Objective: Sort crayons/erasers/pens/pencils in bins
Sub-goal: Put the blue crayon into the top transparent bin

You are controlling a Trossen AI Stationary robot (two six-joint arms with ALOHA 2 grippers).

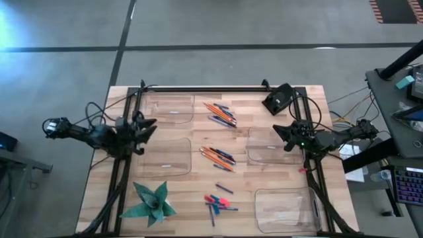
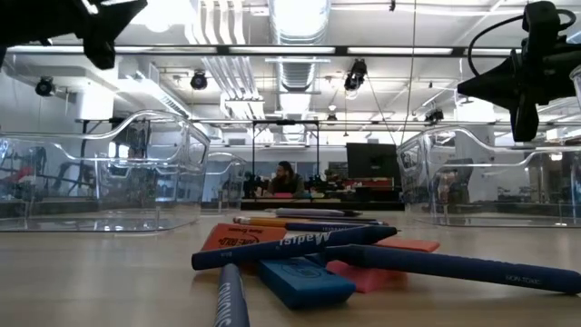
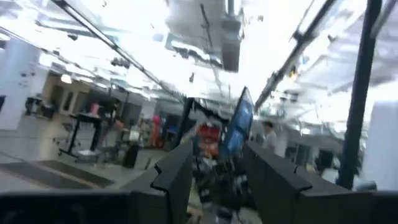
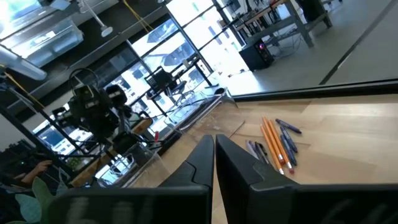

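Orange pencils [image 1: 219,112] lie mid-worktop [image 1: 192,201] between the clear bins [image 1: 168,109], erasers [image 1: 213,199] nearer the front edge. Left claw [image 1: 149,127] hangs at the left side, parted and empty; right claw [image 1: 277,129] hovers opposite, pinched closed, empty.

Surface [image 1: 178,192]: pale wood in butcher-block strips, smooth with a low satin sheen. 4 bins [image 1: 170,108]: clear glossy plastic, catching strong reflections in the low view. Erasers [image 2: 304,282]: matt, rubbery-looking blocks, blue and pink-red. Pencils [image 1: 218,113]: orange, smooth painted finish. Pens [image 2: 295,247]: dark blue plastic, slightly glossy, printed lettering. Green plant, near left: broad pointed leaves. Frame rails [image 1: 198,88]: black matt metal.
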